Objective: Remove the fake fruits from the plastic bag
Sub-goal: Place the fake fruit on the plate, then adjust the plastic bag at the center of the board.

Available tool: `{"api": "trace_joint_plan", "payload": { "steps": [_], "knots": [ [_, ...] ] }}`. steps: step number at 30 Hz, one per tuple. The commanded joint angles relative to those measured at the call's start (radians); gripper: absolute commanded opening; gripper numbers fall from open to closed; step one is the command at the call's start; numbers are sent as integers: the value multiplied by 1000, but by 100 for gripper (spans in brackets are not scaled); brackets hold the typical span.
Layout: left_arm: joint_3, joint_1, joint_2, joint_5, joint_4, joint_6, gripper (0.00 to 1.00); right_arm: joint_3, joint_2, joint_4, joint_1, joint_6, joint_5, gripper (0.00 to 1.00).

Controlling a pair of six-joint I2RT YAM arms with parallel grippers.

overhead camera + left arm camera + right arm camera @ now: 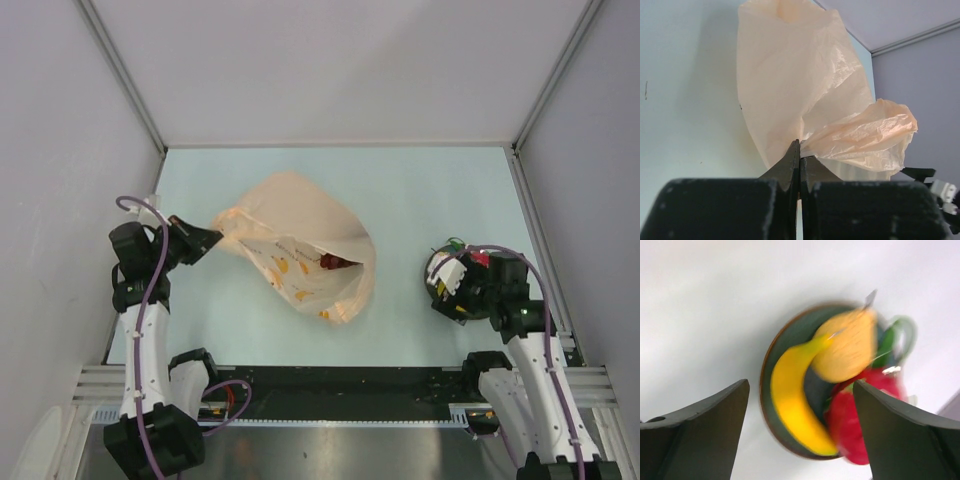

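Observation:
The peach plastic bag (300, 250) with printed bananas lies in the middle of the table, its mouth facing the front. A red fake fruit (335, 263) shows inside that mouth. My left gripper (799, 146) is shut on a bunched edge of the plastic bag (790, 85) at its left end. My right gripper (800, 385) hangs open above a dark round plate (771, 365) on the right. On the plate lie a yellow banana (795, 405), an orange-yellow rounded fruit (847, 347), a red fruit (852, 425) and a green piece (890, 340). Nothing sits between the right fingers.
Grey walls close in the table on the left, back and right. The right gripper (452, 278) covers most of the plate in the top view. The arms' bases and a black rail run along the near edge (340, 400).

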Motion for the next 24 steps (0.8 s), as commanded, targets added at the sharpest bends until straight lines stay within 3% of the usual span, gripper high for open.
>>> {"api": "trace_joint_plan", "payload": {
  "steps": [1,3,7,9,12,17,21,24],
  "knots": [
    [-1,10,-28,42,61,-47,0,194,-64,100,129,287,-45,92],
    [2,10,-30,48,76,-53,0,279,-43,138,197,375,-24,91],
    [20,10,-28,69,74,-71,0,447,87,221,481,578,108,89],
    [36,9,-28,84,67,-74,0,514,184,235,530,594,107,88],
    [54,4,-35,108,44,-64,0,623,308,286,579,631,56,76],
    [62,-5,-76,101,-24,-13,0,691,462,297,906,341,165,50],
    [83,-7,-85,100,-44,-1,0,708,593,298,1031,223,156,33],
    [118,-7,-70,108,-50,2,0,750,744,262,1051,281,182,25]
  ]
}}
